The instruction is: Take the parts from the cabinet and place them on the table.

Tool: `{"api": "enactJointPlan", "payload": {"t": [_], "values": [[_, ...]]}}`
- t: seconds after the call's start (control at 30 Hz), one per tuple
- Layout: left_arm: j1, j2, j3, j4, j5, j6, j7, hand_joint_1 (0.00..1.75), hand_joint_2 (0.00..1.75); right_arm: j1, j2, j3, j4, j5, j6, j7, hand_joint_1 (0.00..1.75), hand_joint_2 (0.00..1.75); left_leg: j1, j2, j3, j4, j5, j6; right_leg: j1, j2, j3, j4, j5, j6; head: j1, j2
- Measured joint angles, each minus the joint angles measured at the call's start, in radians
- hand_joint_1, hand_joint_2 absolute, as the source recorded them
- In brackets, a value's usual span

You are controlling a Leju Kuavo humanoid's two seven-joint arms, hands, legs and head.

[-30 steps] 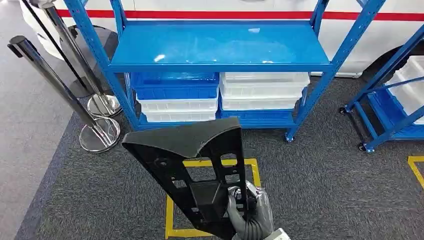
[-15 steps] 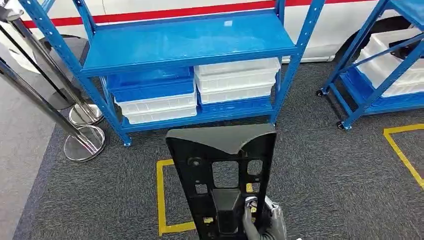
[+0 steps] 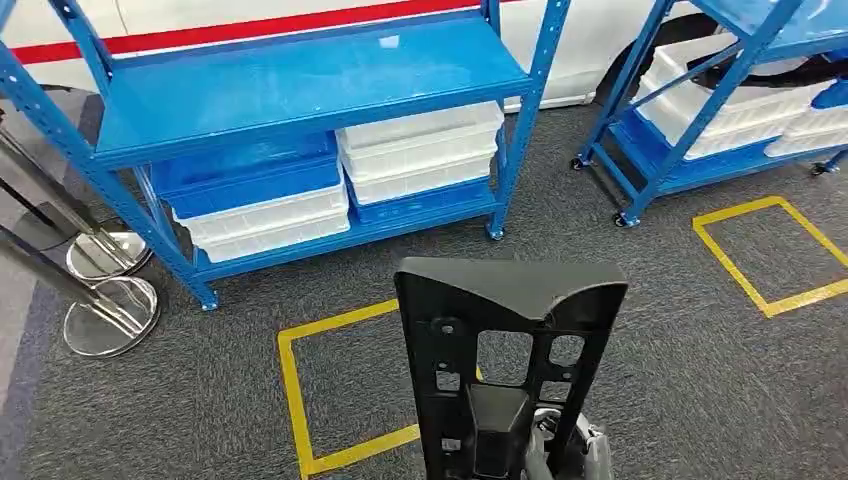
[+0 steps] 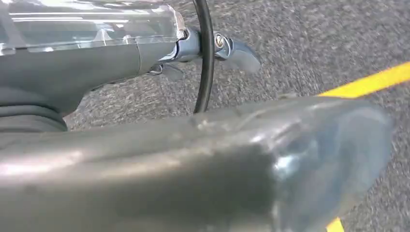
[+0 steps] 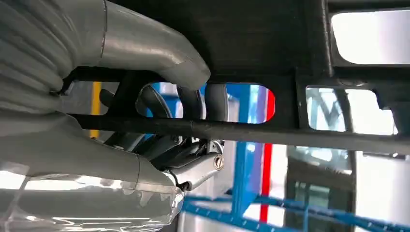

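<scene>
A large black plastic part (image 3: 505, 340) with several cut-outs stands upright low in the middle of the head view. My right hand (image 3: 565, 452) grips its lower end from behind. In the right wrist view the thumb lies on the part (image 5: 270, 38) and the dark fingers (image 5: 193, 104) curl through a slot around a rib. My left hand (image 4: 193, 159) hangs over the grey carpet, thumb and fingers stretched out, holding nothing. The blue cabinet (image 3: 300, 85) stands ahead to the left, its top shelf bare.
White bins (image 3: 420, 150) and two blue bins (image 3: 250, 180) sit on the cabinet's lower shelf. A second blue rack (image 3: 700, 110) on wheels stands at the right. Yellow floor squares (image 3: 295, 400) (image 3: 770, 250) mark the carpet. Chrome stanchion bases (image 3: 105, 315) stand at the left.
The camera has turned right: the cabinet slid left and the second rack came further into view. The black part stays in my right hand and now stands more upright.
</scene>
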Motion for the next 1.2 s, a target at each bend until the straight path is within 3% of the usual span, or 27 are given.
{"api": "enactJointPlan", "payload": {"t": [0.07, 0.1, 0.13, 0.27, 0.3, 0.33, 0.37, 0.43, 0.47, 0.5, 0.57, 0.6, 0.63, 0.67, 0.77, 0.8, 0.83, 0.87, 0.93, 0.97, 1.0, 1.03, 1.07, 1.1, 1.13, 1.17, 1.2], "values": [[-0.003, 0.0, 0.001, 0.0, 0.0, -0.003, 0.0, 0.0, 0.0, 0.004, 0.005, -0.01, 0.0, 0.005, 0.002, 0.0, 1.75, 1.75, 0.0, 0.02, 0.004, 0.0, -0.003, -0.004, 0.001, -0.021, 0.081, -0.153, 0.083, -0.006, 0.0, 0.0], [-0.004, -0.001, 0.001, 0.0, 0.0, -0.003, 0.0, 0.0, 0.0, 0.004, 0.009, -0.013, 0.0, 0.007, 0.002, 0.0, 1.75, 1.75, -0.002, 0.03, 0.009, 0.0, -0.005, -0.007, 0.004, -0.053, 0.13, -0.24, 0.117, -0.013, 0.0, 0.0], [-0.003, -0.002, 0.001, 0.0, 0.0, -0.004, 0.0, 0.0, 0.0, 0.002, 0.012, -0.016, 0.0, 0.008, 0.003, 0.0, 1.75, 1.75, -0.008, 0.039, 0.01, 0.003, -0.009, -0.013, 0.017, -0.096, 0.147, -0.279, 0.103, -0.021, 0.0, 0.0], [-0.01, -0.002, 0.003, 0.0, -0.005, -0.003, -0.005, 0.0, 0.0, 0.01, 0.04, -0.038, 0.0, 0.029, 0.016, -0.011, 1.75, 1.75, -0.013, 0.08, 0.016, 0.003, -0.011, -0.034, 0.017, -0.049, 0.131, -0.282, 0.112, -0.044, 0.0, 0.0], [-0.011, -0.002, 0.003, 0.0, -0.008, -0.002, -0.006, 0.0, 0.0, 0.015, 0.05, -0.043, 0.0, 0.035, 0.019, -0.016, 1.75, 1.75, -0.005, 0.046, 0.011, 0.017, -0.029, -0.042, 0.009, -0.04, 0.135, -0.289, 0.119, -0.052, 0.0, 0.0], [-0.011, -0.005, 0.004, 0.0, -0.012, -0.001, -0.007, 0.0, 0.0, 0.015, 0.059, -0.048, -0.002, 0.04, 0.02, -0.019, 1.75, 1.75, -0.003, -0.007, -0.004, 0.057, -0.062, -0.046, 0.008, -0.029, 0.133, -0.289, 0.123, -0.059, 0.0, 0.0], [-0.007, -0.006, 0.006, 0.0, -0.011, 0.001, -0.007, 0.0, 0.0, 0.015, 0.067, -0.05, -0.003, 0.045, 0.021, -0.022, 1.75, 1.75, -0.001, -0.032, -0.032, 0.125, -0.104, -0.048, 0.008, -0.019, 0.129, -0.289, 0.125, -0.064, 0.0, 0.0], [0.0, -0.006, 0.013, 0.0, -0.011, 0.006, -0.006, 0.0, 0.0, 0.019, 0.079, -0.062, -0.003, 0.051, 0.035, -0.036, 1.75, 1.75, -0.001, -0.046, -0.096, 0.272, -0.169, -0.053, 0.01, 0.007, 0.124, -0.287, 0.127, -0.066, 0.0, 0.0], [0.002, -0.006, 0.018, 0.0, -0.011, 0.008, -0.005, 0.0, 0.0, 0.025, 0.09, -0.072, -0.005, 0.051, 0.044, -0.043, 1.75, 1.75, -0.001, -0.048, -0.115, 0.316, -0.173, -0.054, 0.01, 0.024, 0.122, -0.283, 0.128, -0.066, 0.0, 0.0], [0.003, -0.006, 0.019, 0.0, -0.011, 0.009, -0.004, 0.0, 0.0, 0.031, 0.1, -0.08, -0.007, 0.048, 0.052, -0.048, 1.75, 1.75, -0.001, -0.048, -0.109, 0.302, -0.151, -0.055, 0.01, 0.037, 0.121, -0.28, 0.128, -0.066, 0.0, 0.0], [0.002, -0.007, 0.022, 0.0, -0.011, 0.009, -0.004, 0.0, 0.0, 0.034, 0.113, -0.093, -0.011, 0.039, 0.061, -0.055, 1.75, 1.75, 0.003, -0.056, -0.045, 0.165, -0.065, -0.053, 0.008, 0.065, 0.12, -0.271, 0.126, -0.063, 0.0, 0.0], [0.003, -0.007, 0.025, 0.0, -0.012, 0.009, -0.005, 0.0, 0.0, 0.036, 0.118, -0.098, -0.015, 0.035, 0.063, -0.058, 1.75, 1.75, 0.007, -0.086, -0.004, 0.075, -0.021, -0.053, 0.007, 0.079, 0.117, -0.262, 0.123, -0.058, 0.0, 0.0], [0.004, -0.007, 0.028, 0.0, -0.012, 0.007, -0.005, 0.0, 0.0, 0.036, 0.124, -0.102, -0.017, 0.031, 0.065, -0.059, 1.75, 1.75, 0.01, -0.141, 0.007, 0.048, -0.036, -0.05, 0.011, 0.09, 0.11, -0.254, 0.121, -0.052, 0.0, 0.0], [0.004, -0.008, 0.031, 0.0, -0.012, 0.006, -0.006, 0.0, 0.0, 0.035, 0.127, -0.105, -0.019, 0.029, 0.067, -0.06, 1.75, 1.75, 0.01, -0.143, 0.008, 0.026, -0.041, -0.045, 0.011, 0.103, 0.098, -0.243, 0.122, -0.045, 0.0, 0.0], [-0.001, -0.01, 0.038, 0.0, -0.014, 0.006, -0.007, 0.0, 0.0, 0.044, 0.134, -0.112, -0.025, 0.025, 0.068, -0.062, 1.75, 1.75, 0.003, -0.111, 0.006, 0.035, -0.034, -0.028, 0.006, 0.136, 0.083, -0.251, 0.138, -0.02, 0.0, 0.0], [-0.003, -0.016, 0.04, 0.0, -0.015, 0.005, -0.009, 0.0, 0.0, 0.045, 0.135, -0.116, -0.027, 0.022, 0.068, -0.061, 1.75, 1.75, 0.013, -0.096, 0.005, 0.023, -0.026, -0.016, 0.005, 0.129, 0.081, -0.241, 0.132, -0.018, 0.0, 0.0], [-0.004, -0.016, 0.042, 0.0, -0.017, 0.005, -0.012, 0.0, 0.0, 0.047, 0.136, -0.118, -0.029, 0.018, 0.067, -0.062, 1.75, 1.75, 0.01, -0.085, 0.007, 0.02, -0.023, -0.011, 0.009, 0.072, 0.07, -0.216, 0.11, -0.015, 0.001, 0.0], [-0.003, -0.016, 0.043, 0.0, -0.021, 0.005, -0.016, 0.0, 0.0, 0.045, 0.136, -0.12, -0.031, 0.016, 0.068, -0.062, 1.75, 1.75, 0.009, -0.071, 0.006, 0.019, -0.021, -0.004, 0.009, 0.032, 0.044, -0.16, 0.07, -0.01, 0.0, 0.0], [0.002, -0.016, 0.045, -0.001, -0.022, 0.0, -0.025, 0.0, 0.0, 0.042, 0.136, -0.122, -0.031, 0.009, 0.069, -0.062, 1.75, 1.75, 0.003, -0.037, 0.002, 0.021, -0.021, -0.004, 0.005, 0.006, -0.026, -0.006, -0.006, -0.001, 0.001, 0.0], [0.003, -0.016, 0.047, -0.001, -0.022, -0.002, -0.027, 0.0, 0.0, 0.042, 0.136, -0.123, -0.031, 0.007, 0.069, -0.062, 1.75, 1.75, 0.002, -0.021, 0.0, 0.021, -0.021, -0.004, 0.003, 0.002, -0.046, 0.041, -0.018, 0.001, 0.0, 0.0], [0.002, -0.016, 0.048, -0.001, -0.023, -0.004, -0.029, 0.0, 0.0, 0.043, 0.136, -0.125, -0.031, 0.006, 0.071, -0.062, 1.75, 1.75, 0.0, -0.005, 0.0, 0.022, -0.021, -0.004, 0.002, 0.0, -0.043, 0.041, -0.006, 0.002, 0.001, 0.0], [0.0, -0.016, 0.049, -0.001, -0.023, -0.005, -0.03, 0.0, 0.0, 0.043, 0.136, -0.129, -0.031, 0.006, 0.072, -0.061, 1.75, 1.75, 0.0, 0.009, 0.001, 0.022, -0.022, -0.005, 0.001, -0.004, -0.016, -0.007, 0.027, 0.001, 0.001, 0.0], [-0.002, -0.017, 0.05, -0.001, -0.024, -0.006, -0.03, 0.0, 0.0, 0.043, 0.136, -0.13, -0.031, 0.005, 0.072, -0.062, 1.75, 1.75, -0.002, 0.02, 0.003, 0.021, -0.024, -0.006, 0.002, -0.012, 0.033, -0.092, 0.068, -0.004, 0.001, 0.0], [-0.005, -0.018, 0.05, -0.001, -0.024, -0.006, -0.031, 0.0, 0.0, 0.042, 0.136, -0.131, -0.032, 0.005, 0.072, -0.062, 1.75, 1.75, -0.002, 0.03, 0.006, 0.021, -0.025, -0.008, 0.005, -0.036, 0.087, -0.185, 0.104, -0.012, 0.001, 0.0], [-0.006, -0.02, 0.05, -0.001, -0.024, -0.006, -0.032, 0.0, 0.0, 0.042, 0.136, -0.132, -0.033, 0.005, 0.072, -0.062, 1.75, 1.75, -0.003, 0.039, 0.01, 0.021, -0.027, -0.011, 0.014, -0.096, 0.124, -0.254, 0.102, -0.023, 0.0, 0.0], [-0.005, -0.021, 0.051, -0.001, -0.024, -0.006, -0.033, 0.0, 0.0, 0.039, 0.136, -0.132, -0.033, 0.005, 0.072, -0.061, 1.75, 1.75, -0.01, 0.048, 0.01, 0.024, -0.031, -0.018, 0.023, -0.102, 0.125, -0.261, 0.103, -0.032, 0.0, 0.0], [-0.007, -0.021, 0.051, -0.001, -0.024, -0.006, -0.033, 0.0, 0.0, 0.039, 0.138, -0.133, -0.034, 0.002, 0.074, -0.062, 1.75, 1.75, -0.007, 0.055, 0.011, 0.022, -0.03, -0.022, 0.026, -0.084, 0.121, -0.259, 0.104, -0.037, 0.0, 0.0]]}}
